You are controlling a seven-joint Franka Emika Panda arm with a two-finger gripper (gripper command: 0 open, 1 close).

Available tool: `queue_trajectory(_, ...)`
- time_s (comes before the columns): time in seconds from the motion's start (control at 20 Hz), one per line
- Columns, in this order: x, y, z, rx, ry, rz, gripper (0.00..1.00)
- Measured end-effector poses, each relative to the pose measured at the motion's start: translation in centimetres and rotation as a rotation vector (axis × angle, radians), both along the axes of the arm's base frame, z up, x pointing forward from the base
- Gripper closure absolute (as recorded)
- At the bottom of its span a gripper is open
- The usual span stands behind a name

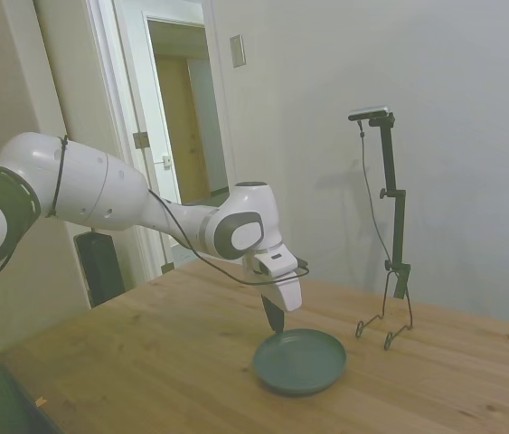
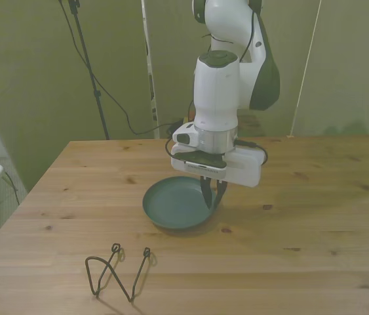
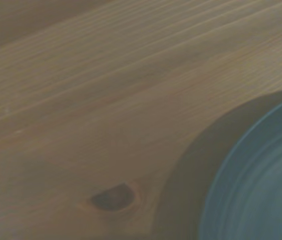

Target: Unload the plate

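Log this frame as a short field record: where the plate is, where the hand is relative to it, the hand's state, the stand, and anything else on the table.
plate: teal plate lying flat on the wooden table, nothing in it
hand: hand pointing down at the plate's rim on the front view's right
hand state: fingers close together at the rim; whether they grip it cannot be told
wire stand: black wire stand upright on the table, apart from the plate, holding nothing
other items on table: none seen
wrist view: blurred plate edge and bare wood with a dark knot
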State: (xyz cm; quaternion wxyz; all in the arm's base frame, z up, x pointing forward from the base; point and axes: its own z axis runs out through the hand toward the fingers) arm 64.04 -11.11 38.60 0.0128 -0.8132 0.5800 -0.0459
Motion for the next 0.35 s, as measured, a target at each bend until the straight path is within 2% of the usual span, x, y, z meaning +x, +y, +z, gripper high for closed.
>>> queue_trajectory(0.2, 0.5, -0.4, 2.0, 0.003, -0.029, -0.003, 0.0)
queue_trajectory(0.35, 0.5, -1.3, 6.1, 0.029, -0.052, -0.012, 0.0)
